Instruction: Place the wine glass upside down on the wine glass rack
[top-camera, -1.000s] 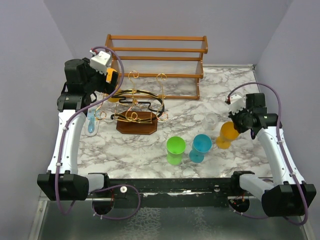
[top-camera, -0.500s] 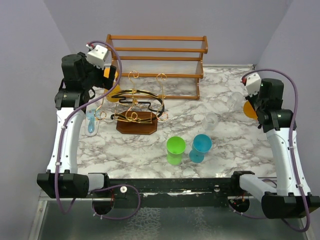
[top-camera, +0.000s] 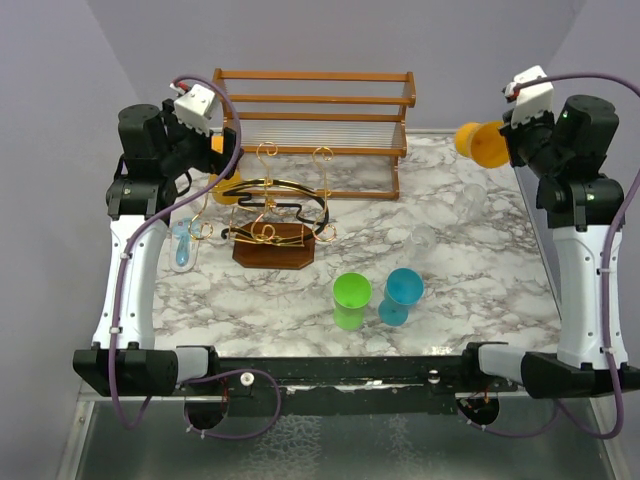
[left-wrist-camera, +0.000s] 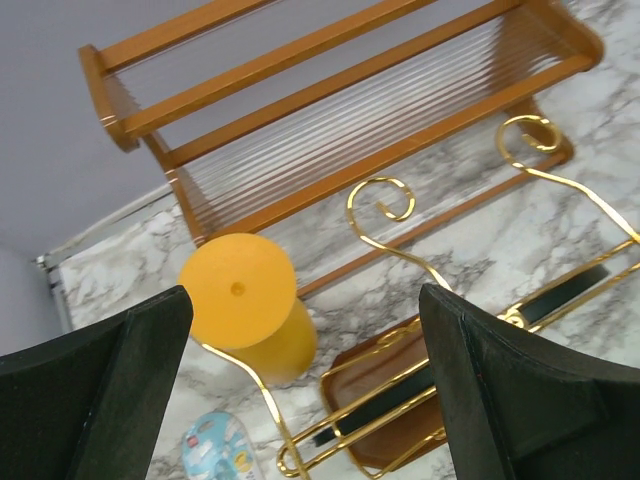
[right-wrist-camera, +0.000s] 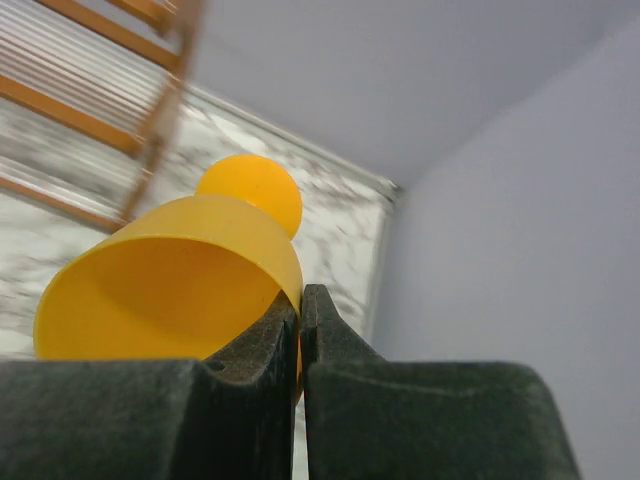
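Right pincer (right-wrist-camera: 300, 325): clenched on the rim of the wine glass (top-camera: 482, 143)
Wine glass: smooth orange plastic, flared bowl, round foot; on its side, high over the far right corner, well apart from the rack
Right arm: reared tall; wrist turned left
Left pincer (top-camera: 208, 152): released, black fingers (left-wrist-camera: 100, 390) spread wide; above the rack's far left end
Wine glass rack (top-camera: 270, 215): curved gold and black wire, curled loops, dark octagonal wooden base; left of centre
Around: upturned orange wine glass (left-wrist-camera: 245, 310) just beside the rack; slatted wooden shelf (top-camera: 310, 120) behind; green cup (top-camera: 351, 300) and blue goblet (top-camera: 402, 295) nearer; clear glass (top-camera: 423, 240) to the right
Table (top-camera: 480, 290): grey-veined white marble
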